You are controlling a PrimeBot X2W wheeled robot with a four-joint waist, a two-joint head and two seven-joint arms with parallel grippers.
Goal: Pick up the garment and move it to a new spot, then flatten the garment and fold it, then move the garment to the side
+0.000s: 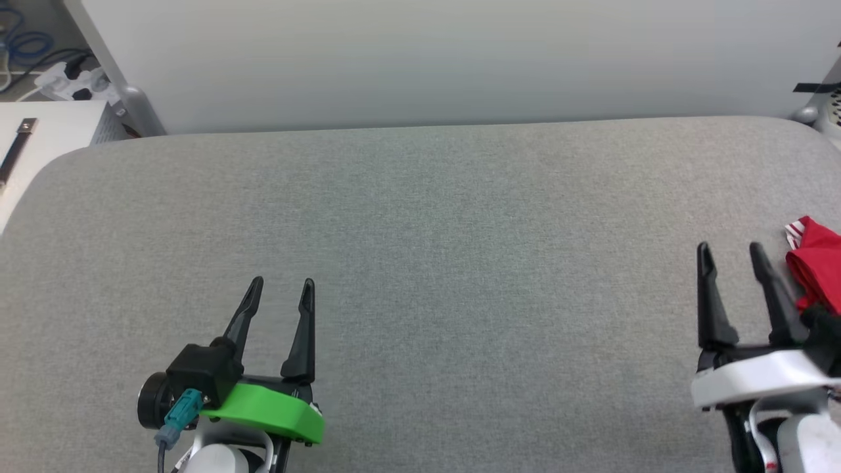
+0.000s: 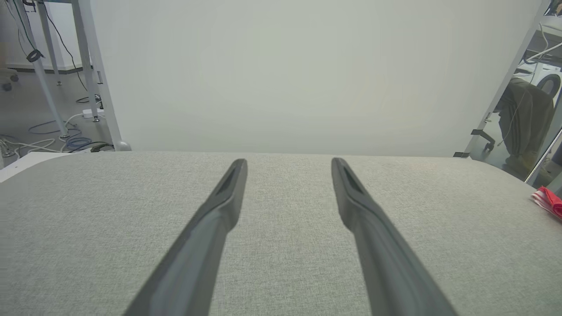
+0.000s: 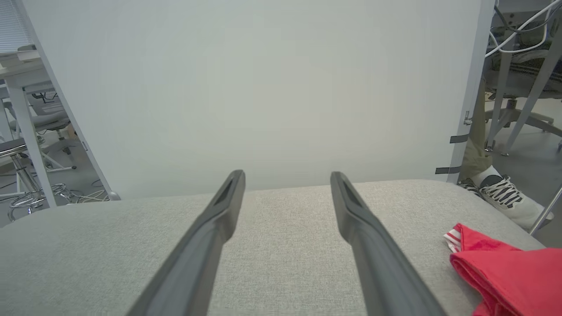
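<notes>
The garment (image 1: 818,266) is a folded red bundle with a bit of white-striped trim, lying on the grey table at the far right edge of the head view. It also lies at the lower right in the right wrist view, the garment (image 3: 509,267), and as a sliver at the right edge of the left wrist view, the garment (image 2: 549,201). My right gripper (image 1: 731,249) stands open just left of it, fingers apart with nothing between them. My left gripper (image 1: 282,284) is open over the table's front left, far from the garment.
The grey padded table (image 1: 427,230) stretches between the grippers, backed by a white panel (image 1: 427,59). A white side surface and power strip (image 1: 72,82) sit at the far left. A person's shoe (image 3: 505,195) and leg show beyond the table's right end.
</notes>
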